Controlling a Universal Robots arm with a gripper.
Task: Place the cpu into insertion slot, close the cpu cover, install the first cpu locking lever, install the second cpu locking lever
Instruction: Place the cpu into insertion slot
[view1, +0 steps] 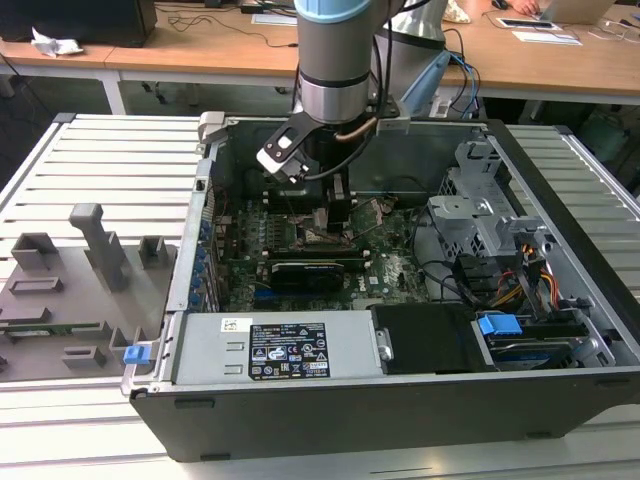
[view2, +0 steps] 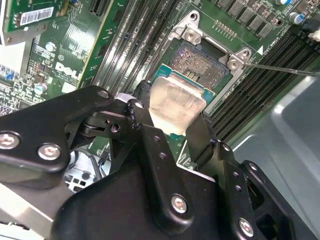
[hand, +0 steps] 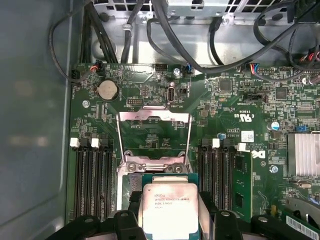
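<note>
Black gripper (view2: 175, 114) linkage sits closest to the lens in both wrist views. Jaws are wide apart, clamped on the cpu (view2: 177, 106) by two opposite edges, silvery top up. Cpu hangs over the near edge of the insertion slot (view2: 200, 62); touching or not, can't tell. Pin field lies bare beyond it.

Surface & room: in the exterior view the open PC case (view1: 300, 420) lies on a slatted grey metal table (view1: 110, 160), w/ a grey fixture plate (view1: 75, 300) of blocks just beside it at the exterior view's left. Wooden desks (view1: 200, 55) run behind. Arm (view1: 335, 60) reaches down into the case over the green mobo (view1: 390, 265). PSU (view1: 285, 350) w/ label sits along the case's near wall.

First wrist view adds the cpu cover (hand: 154, 117), standing open past the socket, board visible through its window. It also shows memory slots (hand: 92, 180) on both sides, a coin cell (hand: 107, 90) and cables (hand: 165, 30). Second wrist view gives the slot's metal rim (view2: 192, 34) and a thin lever rod (view2: 280, 69) beside it.
</note>
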